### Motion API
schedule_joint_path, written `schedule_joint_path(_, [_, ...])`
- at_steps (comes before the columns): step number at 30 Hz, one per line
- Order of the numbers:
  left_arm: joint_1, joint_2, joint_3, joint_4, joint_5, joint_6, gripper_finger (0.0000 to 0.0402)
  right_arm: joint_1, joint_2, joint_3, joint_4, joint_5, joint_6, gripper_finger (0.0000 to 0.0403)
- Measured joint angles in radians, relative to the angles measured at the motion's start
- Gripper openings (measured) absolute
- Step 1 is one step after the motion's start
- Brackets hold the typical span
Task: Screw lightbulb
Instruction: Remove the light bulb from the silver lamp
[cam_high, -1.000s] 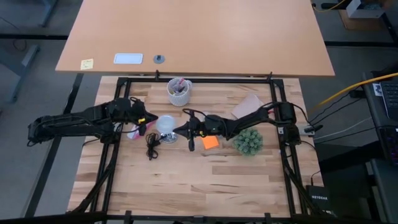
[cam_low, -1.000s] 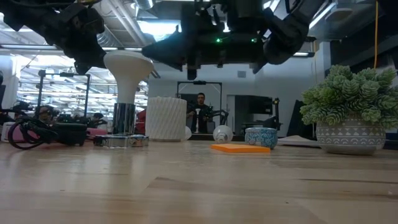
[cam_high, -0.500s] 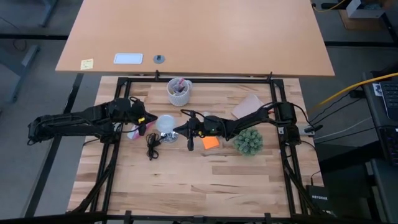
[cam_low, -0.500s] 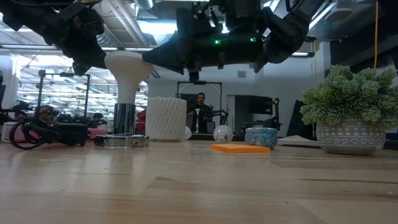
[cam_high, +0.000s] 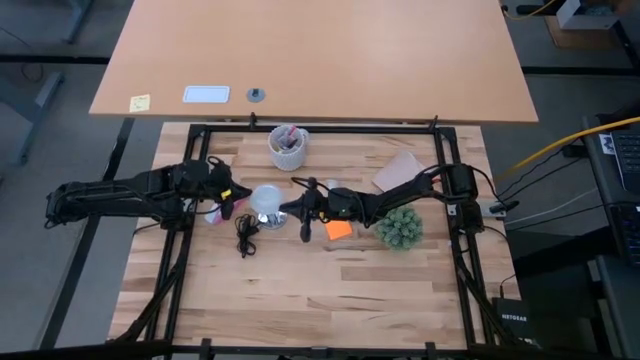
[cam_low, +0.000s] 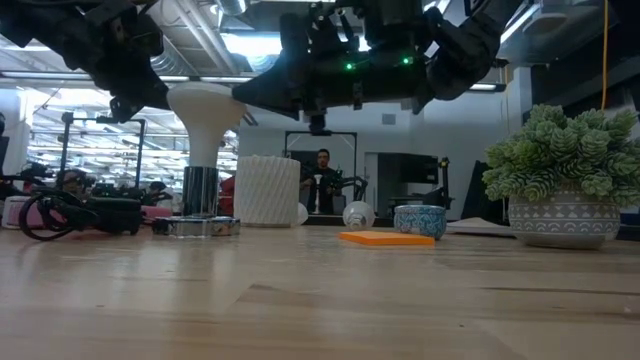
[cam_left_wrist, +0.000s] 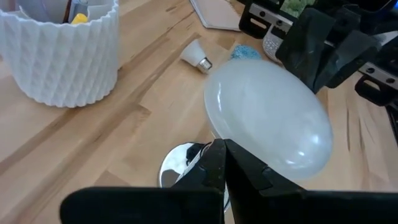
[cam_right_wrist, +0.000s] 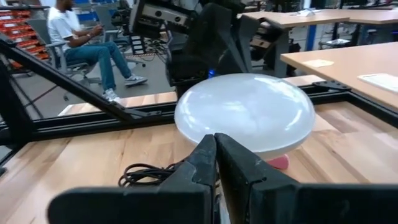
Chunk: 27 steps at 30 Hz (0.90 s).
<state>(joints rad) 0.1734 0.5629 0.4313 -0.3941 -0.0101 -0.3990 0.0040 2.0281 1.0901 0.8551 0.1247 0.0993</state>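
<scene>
Workbench, mid-job: the lightbulb stands upright with its narrow base down in the silver socket, near the middle of my table, the black cord coiled just beside it. I have an arm on either side. The left gripper is pinched fully closed with nothing between its fingers, its tip pointed in under the white dome. The right gripper is likewise closed and empty, nosed up to the dome from the opposite side. Whether either tip actually touches the glass I cannot tell. By my reading the seating is done, since the bulb stands unaided. How far the thread has been run in is hidden by the socket wall, so turning it home may remain. A second, smaller bulb lies loose on the wood, well apart
</scene>
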Motion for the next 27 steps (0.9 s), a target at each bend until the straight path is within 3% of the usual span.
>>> schedule_joint_path(6, [-0.002,-0.001,0.0,-0.021,0.002,-0.025,0.0,-0.001,-0.002,-0.001,-0.007,0.097,0.0,0.0019])
schedule_joint_path(11, [-0.011,0.007,-0.006,-0.033,0.119,-0.042,0.0,-0.019,0.006,0.0,-0.038,0.223,-0.011,0.0019])
schedule_joint_path(21, [-0.081,0.009,-0.003,0.022,0.11,-0.046,0.0,-0.038,0.003,0.002,-0.029,0.186,-0.034,0.0019])
schedule_joint_path(27, [-0.119,-0.014,0.006,0.033,0.098,-0.04,0.0,-0.04,-0.061,0.001,-0.126,0.193,-0.086,0.0019])
